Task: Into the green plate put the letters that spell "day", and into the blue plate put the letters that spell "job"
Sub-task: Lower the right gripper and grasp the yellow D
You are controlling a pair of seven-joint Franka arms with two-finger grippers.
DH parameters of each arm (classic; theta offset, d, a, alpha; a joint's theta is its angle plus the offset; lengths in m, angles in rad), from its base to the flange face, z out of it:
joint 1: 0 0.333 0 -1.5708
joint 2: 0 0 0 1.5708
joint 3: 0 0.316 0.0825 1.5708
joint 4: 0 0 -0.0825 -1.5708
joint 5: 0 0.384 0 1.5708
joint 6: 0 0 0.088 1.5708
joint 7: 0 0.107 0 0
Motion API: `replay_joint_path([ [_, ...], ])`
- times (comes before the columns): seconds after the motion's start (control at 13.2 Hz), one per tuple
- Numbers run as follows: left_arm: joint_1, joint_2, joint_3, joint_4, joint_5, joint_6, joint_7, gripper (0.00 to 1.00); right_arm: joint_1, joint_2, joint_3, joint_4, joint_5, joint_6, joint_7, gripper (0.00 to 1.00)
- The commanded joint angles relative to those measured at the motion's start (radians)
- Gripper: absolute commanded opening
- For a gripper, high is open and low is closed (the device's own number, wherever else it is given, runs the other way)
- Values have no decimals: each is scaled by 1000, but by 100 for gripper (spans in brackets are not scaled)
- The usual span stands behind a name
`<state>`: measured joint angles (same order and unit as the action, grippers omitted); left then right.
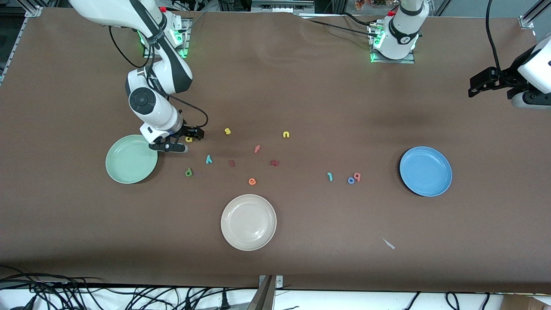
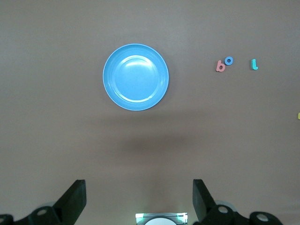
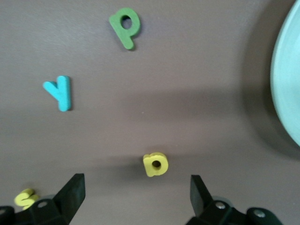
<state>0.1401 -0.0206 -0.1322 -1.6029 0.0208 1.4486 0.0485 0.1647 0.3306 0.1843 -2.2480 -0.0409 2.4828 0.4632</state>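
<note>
My right gripper (image 1: pixel 182 140) hangs open low over the yellow "a" (image 1: pixel 188 139), beside the green plate (image 1: pixel 131 159). In the right wrist view the "a" (image 3: pixel 155 164) lies just ahead of the open fingers (image 3: pixel 70 192), untouched. The teal "y" (image 1: pixel 208 159) and dark green "d" (image 1: pixel 188 172) lie nearer the front camera. The teal "l" (image 1: pixel 329 176), blue "o" (image 1: pixel 351 180) and pinkish "b" (image 1: pixel 357 176) sit together beside the blue plate (image 1: pixel 425 171). My left gripper (image 1: pixel 475 86) waits open and empty, high at the left arm's end of the table, with the blue plate (image 2: pixel 135 77) below it.
A cream-white plate (image 1: pixel 248 222) sits near the front edge. Loose letters lie mid-table: yellow "s" (image 1: pixel 227 131), yellow "u" (image 1: pixel 286 134), a reddish "f" (image 1: pixel 257 149), two dark red letters (image 1: pixel 232 163) and an orange "e" (image 1: pixel 252 181). A small scrap (image 1: pixel 388 243) lies toward the front.
</note>
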Motion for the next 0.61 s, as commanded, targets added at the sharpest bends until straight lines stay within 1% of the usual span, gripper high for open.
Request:
replay_joint_path([
  [0.0, 10, 8, -9, 18, -15, -10, -1, 100, -2, 31, -6, -5, -37, 25, 17, 99],
  [0.08, 0, 10, -12, 29, -13, -11, -4, 100, -4, 39, -12, -5, -60, 28, 17, 99],
  [0.23, -4, 14, -33, 34, -1, -11, -7, 100, -4, 57, -20, -4, -70, 42, 17, 98],
  [0.53, -4, 13, -47, 35, -12, -13, -7, 100, -4, 68, -20, -4, -71, 57, 17, 88],
])
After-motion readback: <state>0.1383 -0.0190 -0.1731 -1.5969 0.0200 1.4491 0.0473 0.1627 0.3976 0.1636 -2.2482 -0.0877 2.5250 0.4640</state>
